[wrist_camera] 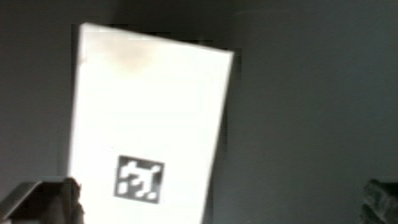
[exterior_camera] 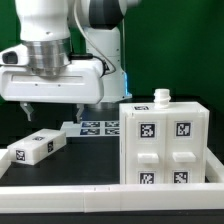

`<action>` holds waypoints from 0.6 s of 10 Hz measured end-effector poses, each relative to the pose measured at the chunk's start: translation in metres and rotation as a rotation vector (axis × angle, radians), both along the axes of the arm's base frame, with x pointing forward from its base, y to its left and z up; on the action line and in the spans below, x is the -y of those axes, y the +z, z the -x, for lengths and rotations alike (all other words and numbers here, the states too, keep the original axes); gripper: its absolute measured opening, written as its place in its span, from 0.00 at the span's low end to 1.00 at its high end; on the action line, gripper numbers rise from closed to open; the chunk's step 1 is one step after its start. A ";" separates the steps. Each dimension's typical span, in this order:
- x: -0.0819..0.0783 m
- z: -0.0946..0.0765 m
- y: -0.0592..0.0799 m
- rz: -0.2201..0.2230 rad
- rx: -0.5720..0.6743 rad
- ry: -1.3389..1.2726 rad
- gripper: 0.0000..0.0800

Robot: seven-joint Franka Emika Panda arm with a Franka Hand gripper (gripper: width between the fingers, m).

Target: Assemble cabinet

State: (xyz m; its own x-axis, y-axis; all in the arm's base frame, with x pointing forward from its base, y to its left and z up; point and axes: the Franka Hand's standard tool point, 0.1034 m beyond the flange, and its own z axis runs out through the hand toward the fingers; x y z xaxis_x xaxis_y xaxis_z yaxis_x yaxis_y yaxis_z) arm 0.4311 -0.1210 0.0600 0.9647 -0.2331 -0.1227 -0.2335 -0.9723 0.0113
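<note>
1. Farther back than the cabinet, a loose white block (exterior_camera: 35, 147) with tags lies aslant on the black table (exterior_camera: 90, 168), at the exterior view's left.
2. Apart from it, at the exterior view's right, the cabinet (exterior_camera: 165, 140) stands upright on the table, its two tagged panels facing the camera (a small white peg (exterior_camera: 162, 96) sticks up from its top).
3. The claw (exterior_camera: 50, 110) hangs above the block and touches nothing. In the wrist view its fingers (wrist_camera: 50, 203) stand wide apart.
4. Farthest back, the marker board (exterior_camera: 100, 127) lies flat.
</note>
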 end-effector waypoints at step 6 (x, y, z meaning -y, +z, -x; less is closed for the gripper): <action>0.016 0.007 -0.010 -0.012 -0.013 -0.057 1.00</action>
